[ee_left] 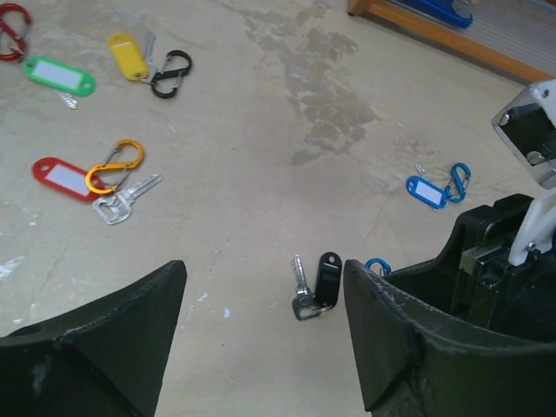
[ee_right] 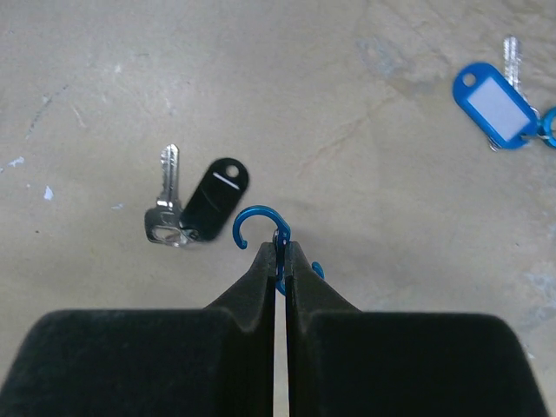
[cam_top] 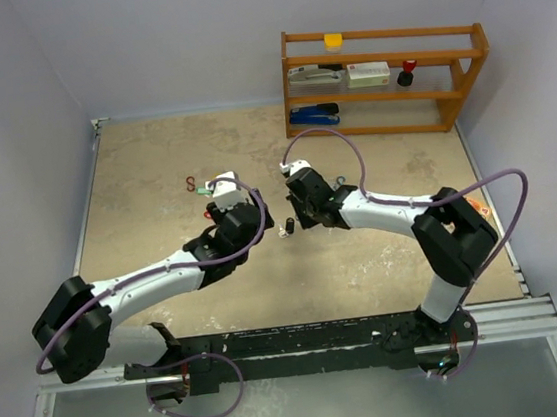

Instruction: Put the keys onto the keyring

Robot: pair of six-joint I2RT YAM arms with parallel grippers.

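A silver key with a black tag (ee_right: 195, 204) lies flat on the table, also in the left wrist view (ee_left: 317, 282). My right gripper (ee_right: 279, 252) is shut on a blue S-shaped clip (ee_right: 258, 224), with its open hook just right of the black tag. My left gripper (ee_left: 262, 278) is open and empty, well above the table, with the black-tag key just inside its right finger (ee_left: 408, 339). In the top view the left gripper (cam_top: 256, 229) and right gripper (cam_top: 300, 221) face each other across that key (cam_top: 288, 230). A blue-tag key (ee_right: 493, 104) lies farther off.
A red-tag key on an orange clip (ee_left: 65, 176), a yellow tag with a black clip (ee_left: 129, 55), a green tag (ee_left: 58, 74) and a red clip (ee_left: 13, 30) lie to the left. A wooden shelf (cam_top: 384, 76) stands at the back right.
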